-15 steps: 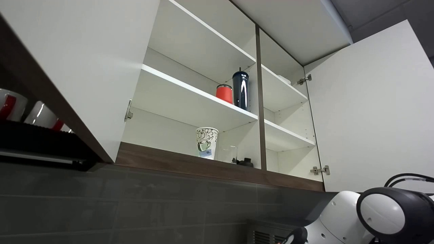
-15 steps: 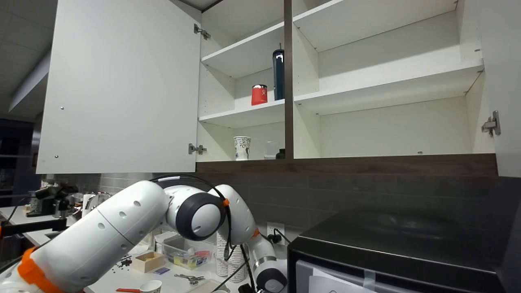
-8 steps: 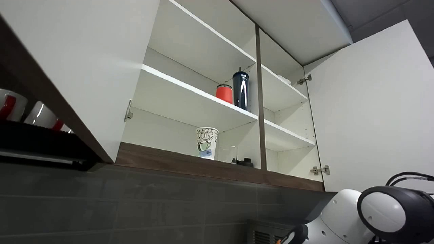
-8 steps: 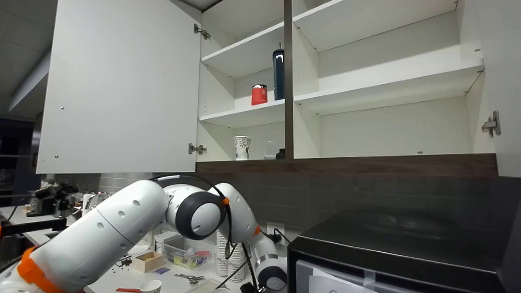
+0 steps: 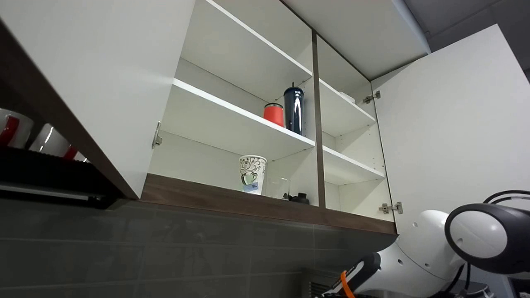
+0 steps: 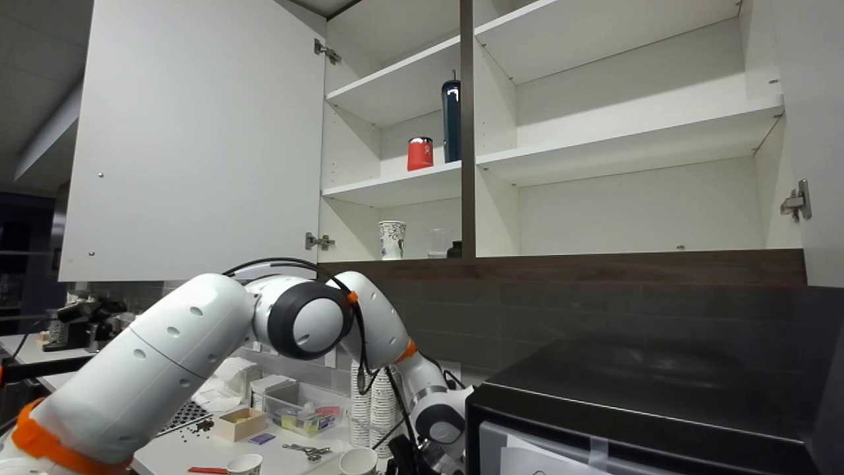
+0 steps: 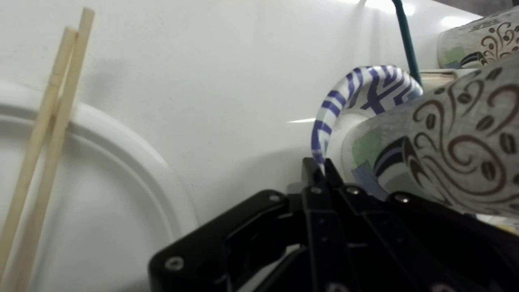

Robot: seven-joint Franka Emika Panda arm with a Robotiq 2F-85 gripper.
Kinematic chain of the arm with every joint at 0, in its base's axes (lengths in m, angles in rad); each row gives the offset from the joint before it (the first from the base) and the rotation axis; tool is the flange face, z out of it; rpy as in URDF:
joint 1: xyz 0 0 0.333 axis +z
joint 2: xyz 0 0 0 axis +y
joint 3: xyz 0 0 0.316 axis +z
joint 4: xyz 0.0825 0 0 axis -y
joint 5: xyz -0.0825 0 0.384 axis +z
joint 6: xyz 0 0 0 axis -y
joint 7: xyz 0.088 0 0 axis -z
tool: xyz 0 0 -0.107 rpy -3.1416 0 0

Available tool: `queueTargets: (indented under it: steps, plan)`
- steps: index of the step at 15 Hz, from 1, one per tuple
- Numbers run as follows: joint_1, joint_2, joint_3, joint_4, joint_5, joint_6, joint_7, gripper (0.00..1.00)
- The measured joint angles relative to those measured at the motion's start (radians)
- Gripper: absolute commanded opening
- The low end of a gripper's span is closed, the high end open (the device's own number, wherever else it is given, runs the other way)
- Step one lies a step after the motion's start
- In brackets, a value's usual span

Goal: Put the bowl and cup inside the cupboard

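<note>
1. Far left in the wrist view, chopsticks (image 7: 63,121) lie across the rim of a white plate (image 7: 121,219); a low sideways swing could drag them off.
2. Mid-view, the gripper (image 7: 319,164) is clamped on the rim of the bowl (image 7: 379,93); held by one edge, the bowl may tip or slip out.
3. To the right, a printed cup (image 7: 454,154) overlaps the bowl in view, contact unclear; a hasty lift could topple it. Which vessel is the task's cup, I cannot tell.
4. Set against a moment earlier, in an exterior view the arm (image 6: 184,363) stands higher and a little further left.
5. Right of that, a pale vessel (image 6: 358,462) also sits higher; whether it is the bowl is uncertain.
6. Further right and above, the open cupboard (image 6: 633,204) is unchanged, the bowl not yet inside.
</note>
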Motion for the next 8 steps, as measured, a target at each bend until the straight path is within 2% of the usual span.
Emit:
queueTargets:
  steps: [3,8]
  plan:
    - [0.001,-0.075,-0.010,-0.045,-0.003,-0.033,0.000,0.03]
    - [0.005,-0.064,-0.014,-0.042,-0.003,-0.033,0.000,0.01]
